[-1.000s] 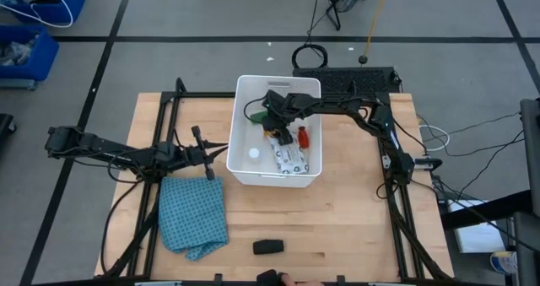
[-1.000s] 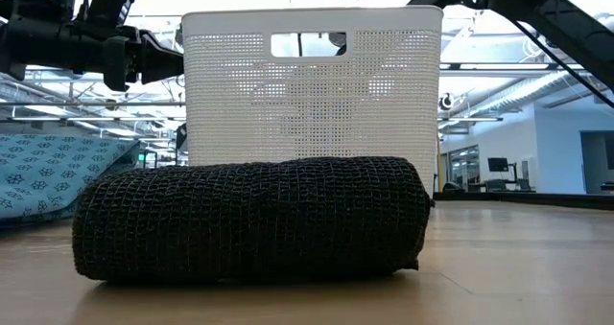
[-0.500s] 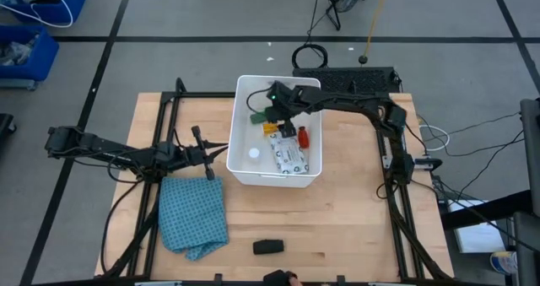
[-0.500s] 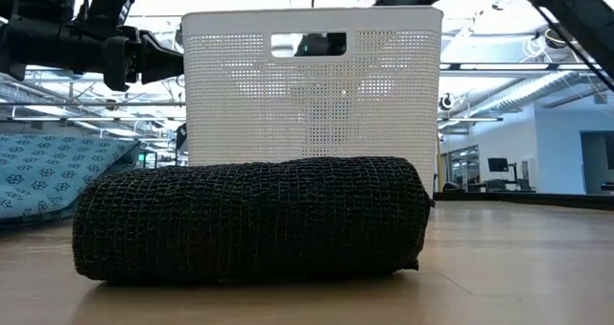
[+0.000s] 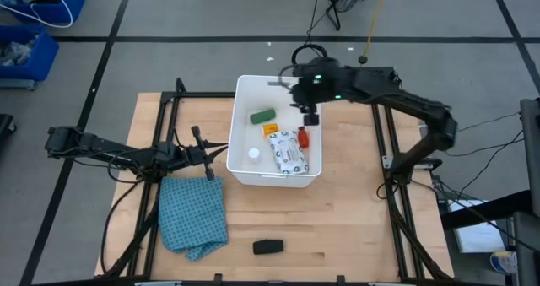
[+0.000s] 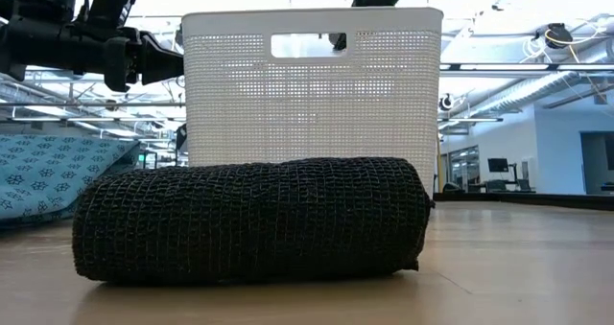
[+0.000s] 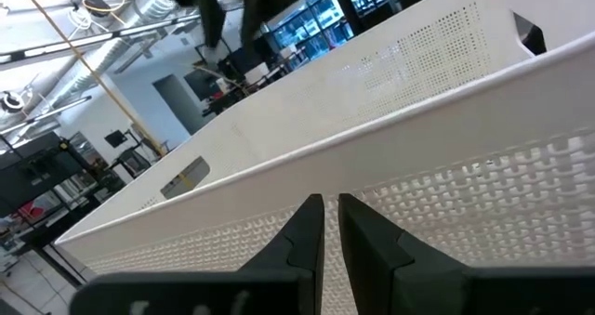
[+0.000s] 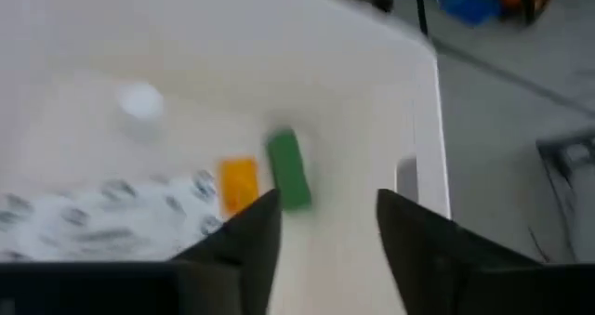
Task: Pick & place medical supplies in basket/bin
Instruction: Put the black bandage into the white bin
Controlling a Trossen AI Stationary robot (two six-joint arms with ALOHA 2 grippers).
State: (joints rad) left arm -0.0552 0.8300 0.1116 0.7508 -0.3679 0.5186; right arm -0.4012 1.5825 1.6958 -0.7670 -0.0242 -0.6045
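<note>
The white tub stands mid-table. On its floor lie the green oblong piece, the orange pill bottle, a small white round thing, the white printed packet and the red-and-white tube. The black oblong piece lies on the table near its near edge and fills the low view's foreground. My right gripper hovers open above the tub's far right part; the green piece shows beyond its fingers. My left gripper waits, shut, beside the tub's left wall.
A blue checked cloth lies crumpled on the table's near left part, by the left arm. Black frame rails run along the table's left and right sides. Bare wood lies between the tub and the black piece and to the tub's right.
My right gripper has risen out of the tub and drawn back toward the table's far right. The green piece, which was partly under the gripper, now lies uncovered on the tub's floor.
</note>
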